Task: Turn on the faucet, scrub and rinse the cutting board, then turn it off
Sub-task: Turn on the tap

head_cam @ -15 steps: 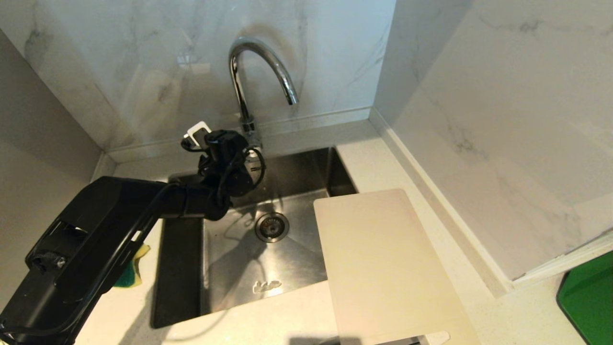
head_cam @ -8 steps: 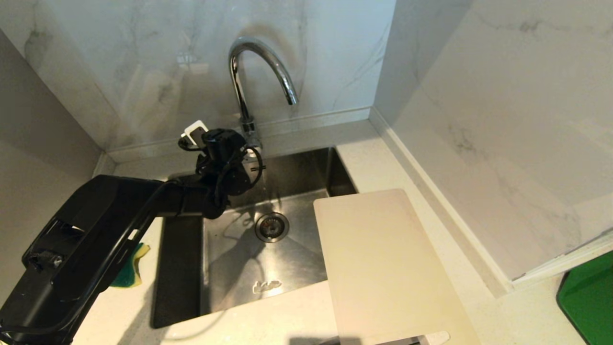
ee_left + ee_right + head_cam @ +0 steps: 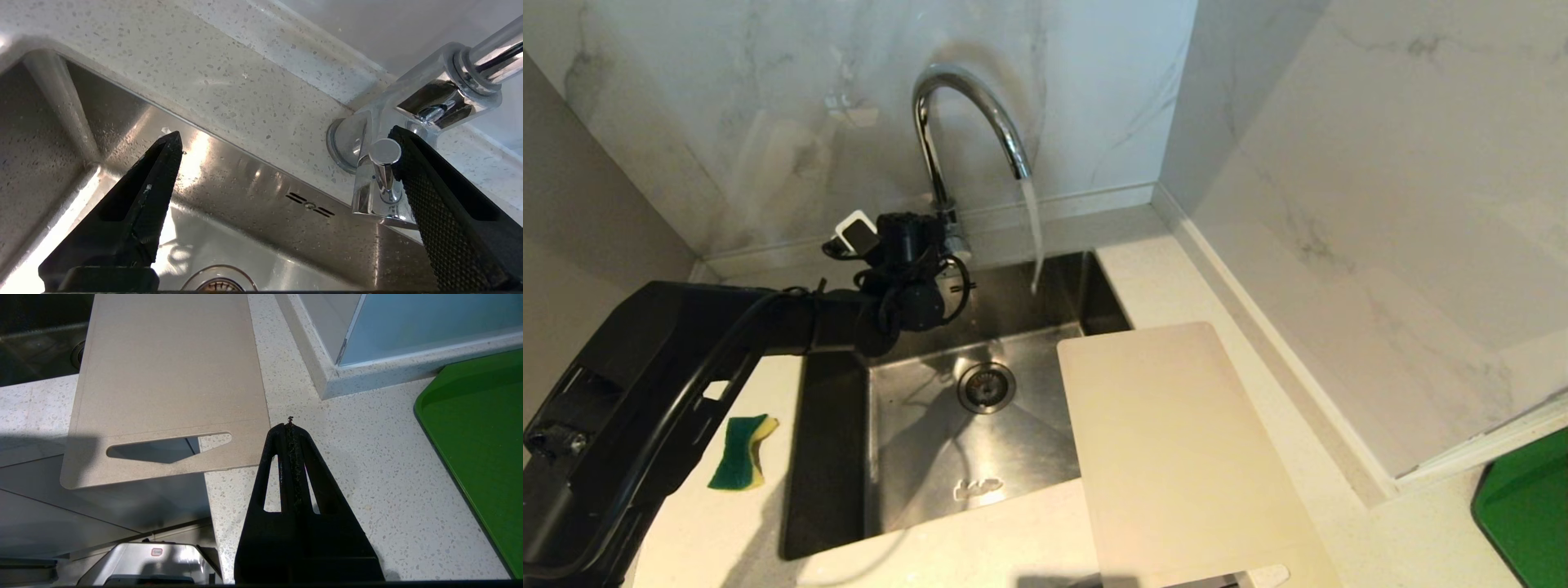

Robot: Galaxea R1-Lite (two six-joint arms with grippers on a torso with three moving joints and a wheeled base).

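The chrome gooseneck faucet [image 3: 968,98] stands behind the sink, and water [image 3: 1033,233] pours from its spout. My left gripper [image 3: 284,134] is open at the faucet's base. One textured finger [image 3: 429,196] rests against the thin side lever [image 3: 384,153], and the other hangs over the sink's back wall. The cream cutting board [image 3: 1176,449] lies flat on the counter at the sink's right, its far corner over the basin. Its slot handle [image 3: 163,447] juts past the counter's front edge. My right gripper [image 3: 290,426] is shut and empty, beside the board's near corner.
The steel sink [image 3: 915,441] has a drain [image 3: 986,386] at its middle. A green and yellow sponge [image 3: 739,452] lies on the counter left of the sink, beside my left arm [image 3: 686,367]. A green tray [image 3: 1527,506] sits at the far right. Marble walls close the back and right.
Water has started running from the spout. My left wrist has rolled at the faucet's base and the arm has swung left, uncovering the sponge.
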